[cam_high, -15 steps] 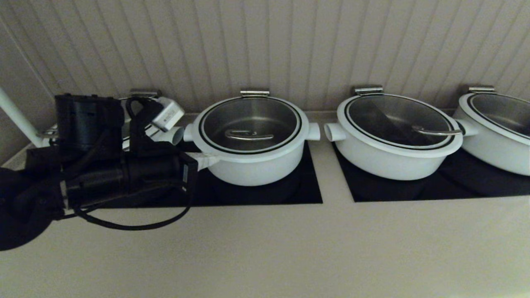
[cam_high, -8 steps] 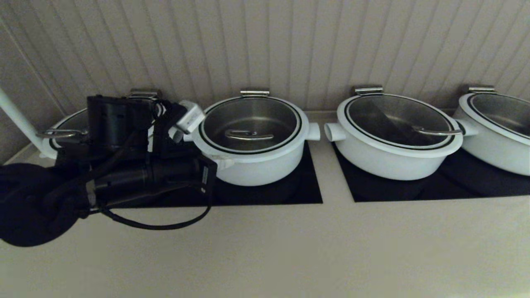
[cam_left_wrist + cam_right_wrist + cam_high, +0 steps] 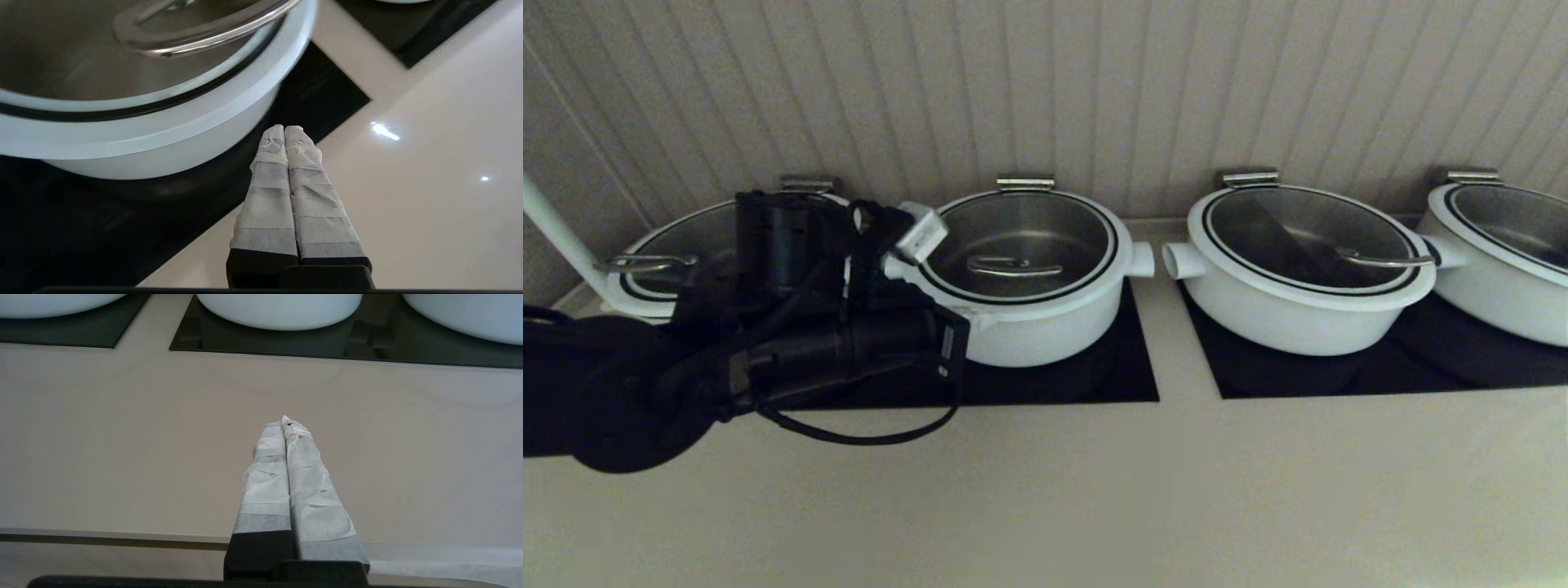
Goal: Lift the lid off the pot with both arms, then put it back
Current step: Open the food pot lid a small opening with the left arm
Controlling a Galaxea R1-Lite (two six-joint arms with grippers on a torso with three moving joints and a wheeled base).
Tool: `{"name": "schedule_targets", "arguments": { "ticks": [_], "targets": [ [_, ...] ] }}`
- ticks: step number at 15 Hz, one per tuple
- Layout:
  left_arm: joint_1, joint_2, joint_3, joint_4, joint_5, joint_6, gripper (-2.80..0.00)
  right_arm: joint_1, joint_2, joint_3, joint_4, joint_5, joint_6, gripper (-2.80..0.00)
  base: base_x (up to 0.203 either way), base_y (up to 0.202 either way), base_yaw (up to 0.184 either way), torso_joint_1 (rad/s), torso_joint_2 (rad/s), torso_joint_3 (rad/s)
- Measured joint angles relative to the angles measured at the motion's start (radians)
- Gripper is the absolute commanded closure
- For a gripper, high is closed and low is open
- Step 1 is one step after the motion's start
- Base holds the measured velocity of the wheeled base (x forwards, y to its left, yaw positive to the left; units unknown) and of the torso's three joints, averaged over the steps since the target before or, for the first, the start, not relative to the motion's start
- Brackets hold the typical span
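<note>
The pot (image 3: 1045,335) stands on a black hob panel, second from the left. The lid (image 3: 1021,237) lies on it, with its steel bar handle (image 3: 1013,266) at the centre. My left gripper (image 3: 978,318) is shut and empty, with its taped tips at the pot's front-left wall, below the rim. In the left wrist view the shut gripper (image 3: 284,128) lies just beside the pot's wall (image 3: 163,151), under the lid's handle (image 3: 196,36). My right gripper (image 3: 284,422) is shut and empty over the bare counter; it is out of the head view.
Wider white lidded pots stand at the left (image 3: 662,245), at the right (image 3: 1298,310) and at the far right (image 3: 1503,278). Black hob panels (image 3: 1111,384) lie under them. The beige counter (image 3: 1094,490) runs along the front, and a panelled wall stands behind.
My left arm has moved right and a little forward, bringing its shut gripper to the pot's front-left side. The pot and lid have not moved.
</note>
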Motion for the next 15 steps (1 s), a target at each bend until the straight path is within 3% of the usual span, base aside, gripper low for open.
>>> {"name": "schedule_targets", "arguments": {
  "ticks": [6,13,15],
  "targets": [
    [-0.003,0.072,-0.074,-0.03,0.075,-0.006,0.0,0.0,0.0,0.0,0.0,0.0,0.0,0.0,0.0,0.0,0.0,0.0,0.0,0.0],
    [-0.003,0.127,-0.137,-0.033,0.088,-0.028,0.0,0.0,0.0,0.0,0.0,0.0,0.0,0.0,0.0,0.0,0.0,0.0,0.0,0.0],
    [-0.003,0.142,-0.159,-0.033,0.126,-0.041,0.0,0.0,0.0,0.0,0.0,0.0,0.0,0.0,0.0,0.0,0.0,0.0,0.0,0.0]
  ]
}}
